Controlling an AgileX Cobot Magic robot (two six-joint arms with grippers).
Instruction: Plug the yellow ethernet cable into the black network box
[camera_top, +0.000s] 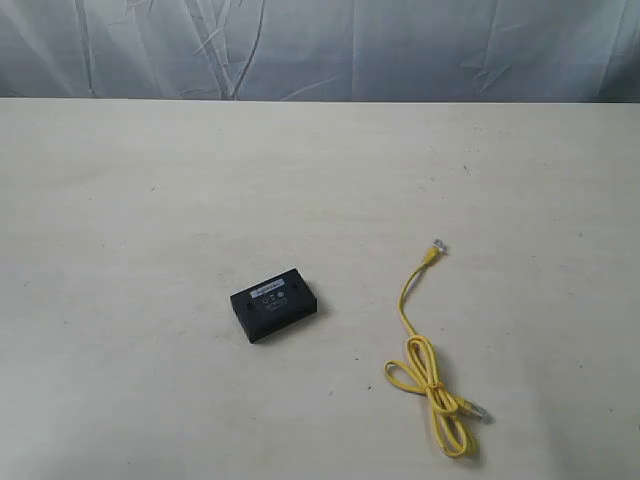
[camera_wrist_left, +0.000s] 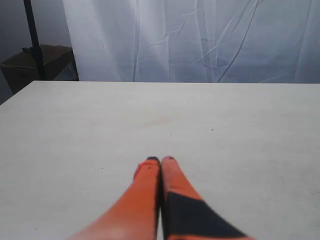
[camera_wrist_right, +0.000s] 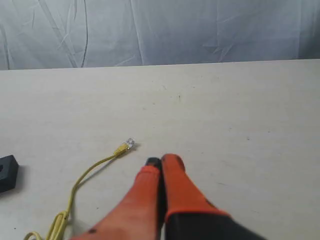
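Observation:
The black network box (camera_top: 276, 303) lies flat on the pale table, its white label facing up; a corner of this box (camera_wrist_right: 7, 173) shows in the right wrist view. To its right lies the yellow ethernet cable (camera_top: 421, 355), looped at the near end, with one clear plug (camera_top: 438, 246) pointing away and the other (camera_top: 481, 412) by the loop. In the right wrist view the cable (camera_wrist_right: 85, 176) runs beside my right gripper (camera_wrist_right: 161, 161), which is shut and empty. My left gripper (camera_wrist_left: 160, 160) is shut over bare table. Neither gripper appears in the exterior view.
The pale table (camera_top: 150, 200) ends at a far edge before a wrinkled white curtain (camera_top: 320, 45). A dark stand and a brown box (camera_wrist_left: 37, 62) stand beyond the table's corner in the left wrist view.

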